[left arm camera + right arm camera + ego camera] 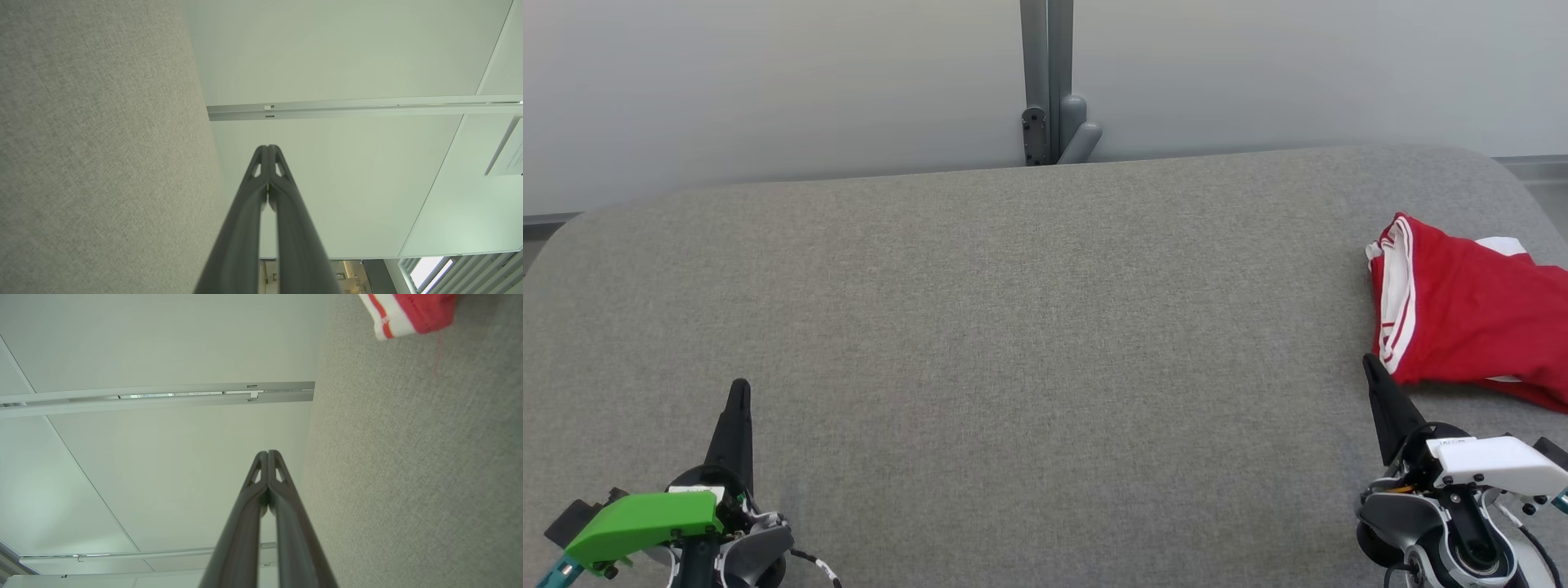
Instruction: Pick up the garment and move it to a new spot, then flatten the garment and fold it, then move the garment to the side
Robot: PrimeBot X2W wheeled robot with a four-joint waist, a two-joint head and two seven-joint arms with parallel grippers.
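Observation:
The garment (1470, 314) is red with white striped trim and lies folded at the right edge of the grey padded table (1013, 327). A corner of the garment (408, 312) also appears at the top of the right wrist view. My right gripper (1369, 363) is shut and empty, its tip just in front of the garment's near left corner. Far from the garment, at the lower left, my left gripper (739, 386) is shut and holds nothing. In each wrist view the fingers are pressed together: left gripper (268, 147), right gripper (268, 452).
A grey post with a bracket (1049, 90) stands behind the table's far edge, against a pale wall (768, 82). The table's corners are rounded. The whole middle and left of the grey surface is bare fabric.

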